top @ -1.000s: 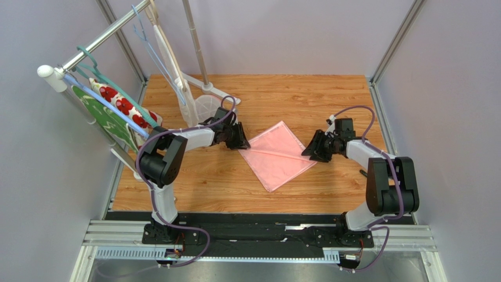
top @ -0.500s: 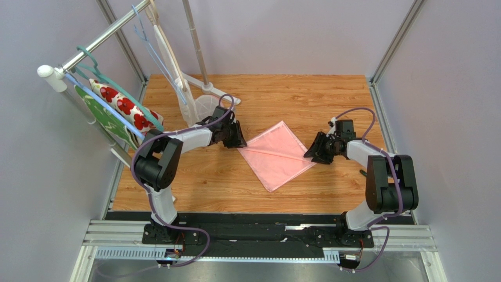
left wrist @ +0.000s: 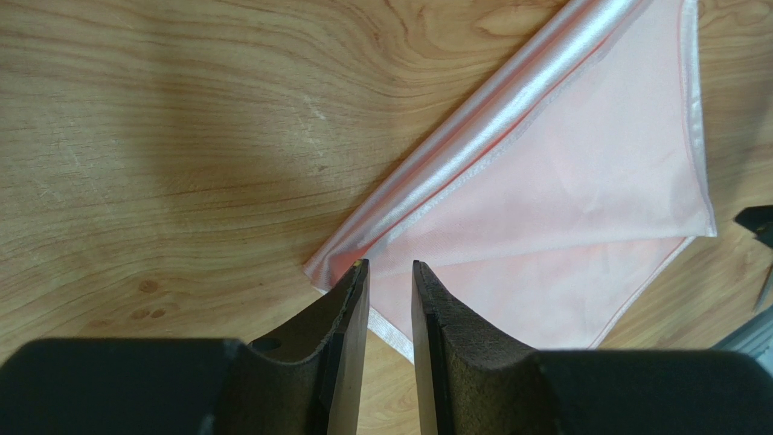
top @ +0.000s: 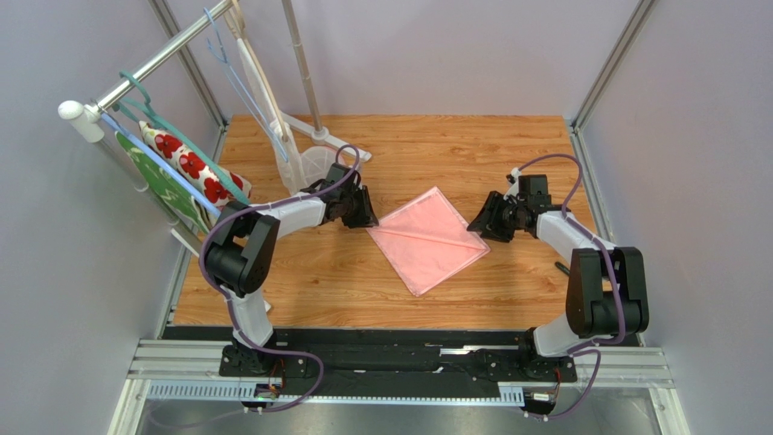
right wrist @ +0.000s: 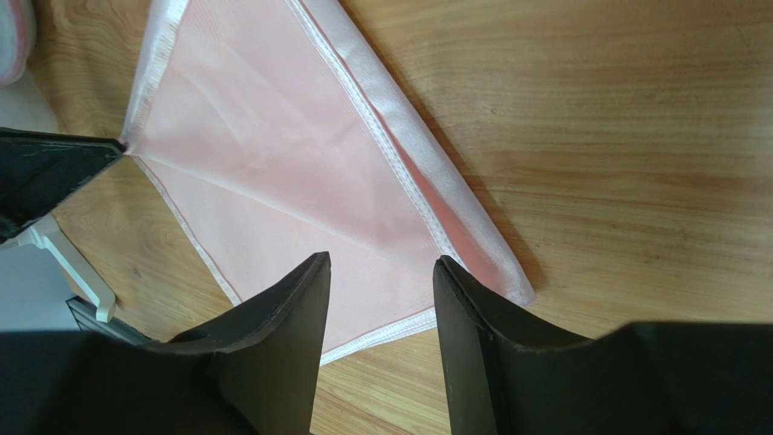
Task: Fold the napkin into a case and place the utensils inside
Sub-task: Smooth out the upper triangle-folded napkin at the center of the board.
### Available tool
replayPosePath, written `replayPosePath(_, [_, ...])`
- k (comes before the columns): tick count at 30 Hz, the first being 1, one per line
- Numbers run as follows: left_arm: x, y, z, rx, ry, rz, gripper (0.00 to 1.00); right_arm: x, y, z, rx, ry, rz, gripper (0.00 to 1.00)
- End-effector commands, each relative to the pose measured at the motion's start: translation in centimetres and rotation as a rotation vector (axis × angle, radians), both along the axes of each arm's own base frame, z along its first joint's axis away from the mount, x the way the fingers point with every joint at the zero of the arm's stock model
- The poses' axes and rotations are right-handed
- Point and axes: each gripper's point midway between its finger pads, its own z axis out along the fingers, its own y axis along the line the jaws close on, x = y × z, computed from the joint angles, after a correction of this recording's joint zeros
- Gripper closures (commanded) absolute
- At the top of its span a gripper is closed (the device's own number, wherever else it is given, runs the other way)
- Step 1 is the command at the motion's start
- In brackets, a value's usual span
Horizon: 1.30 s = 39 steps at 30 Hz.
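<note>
Napkin [left wrist: 544, 208] edge hides behind left end effector [left wrist: 389, 265].

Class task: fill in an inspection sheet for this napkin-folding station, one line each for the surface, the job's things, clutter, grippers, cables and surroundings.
Surface: wooden table, with the napkin near its middle.
Job's things: pink napkin lies flat, creased corner to corner, not yet a case; utensils: none that can be made out.
Clutter: white stand at far left. Unsorted: small dark thing by the right arm, too little of it in view to tell what it is.
Grippers: left gripper narrowly open at the napkin's left corner; right gripper open over its right corner.
Cables: purple cable looped along each arm, off the napkin.
Surroundings: rack with flowered cloth and green cloth; grey walls.
</note>
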Motion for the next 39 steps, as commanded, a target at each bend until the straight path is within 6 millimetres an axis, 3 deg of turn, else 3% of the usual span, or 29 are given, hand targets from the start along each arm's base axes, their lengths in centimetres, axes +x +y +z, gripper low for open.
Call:
replayPosePath(1, [0.4, 0.7, -1.5, 0.043, -0.002, 0.000, 0.67, 2.6, 1.3, 3.5, 0.005, -0.110, 0.036, 0.49])
replayPosePath(7, [0.2, 1.0, -1.8, 0.054, 0.000, 0.001, 0.67, 6.5, 4.4, 4.3, -0.027, -0.148, 0.097, 0.45])
replayPosePath(8, [0.3, 0.9, -1.3, 0.048, -0.009, 0.001, 0.67, 7.1, 4.9, 4.2, -0.037, -0.149, 0.106, 0.45])
replayPosePath(9, [0.2, 0.7, -1.0, 0.033, -0.008, -0.006, 0.67, 7.5, 4.9, 2.8, -0.066, -0.109, 0.105, 0.45])
replayPosePath(10, [0.2, 0.5, -0.6, 0.021, -0.012, -0.006, 0.67, 8.8, 6.0, 4.1, -0.078, -0.152, 0.126, 0.45])
replayPosePath(12, [0.0, 0.0, 0.4, -0.007, -0.023, -0.018, 0.67, 10.0, 6.4, 3.2, -0.140, -0.141, 0.124, 0.46])
replayPosePath(14, [-0.2, -0.3, 1.4, -0.031, -0.035, -0.026, 0.67, 11.8, 7.6, 4.4, -0.189, -0.200, 0.160, 0.48])
replayPosePath(17, [-1.0, -1.1, 2.6, -0.053, -0.053, -0.049, 0.67, 13.7, 7.9, 4.2, -0.326, -0.212, 0.165, 0.52])
replayPosePath(19, [-1.7, -1.9, 3.0, -0.062, -0.056, -0.067, 0.67, 13.8, 8.3, 3.3, -0.384, -0.187, 0.180, 0.55])
replayPosePath(24, [-2.3, -3.0, 3.9, -0.096, -0.066, -0.088, 0.67, 15.0, 8.6, 3.3, -0.490, -0.205, 0.168, 0.67])
replayPosePath(39, [-1.9, -3.6, 4.2, -0.102, -0.067, -0.104, 0.67, 15.4, 8.4, -0.1, -0.580, -0.151, 0.190, 0.69])
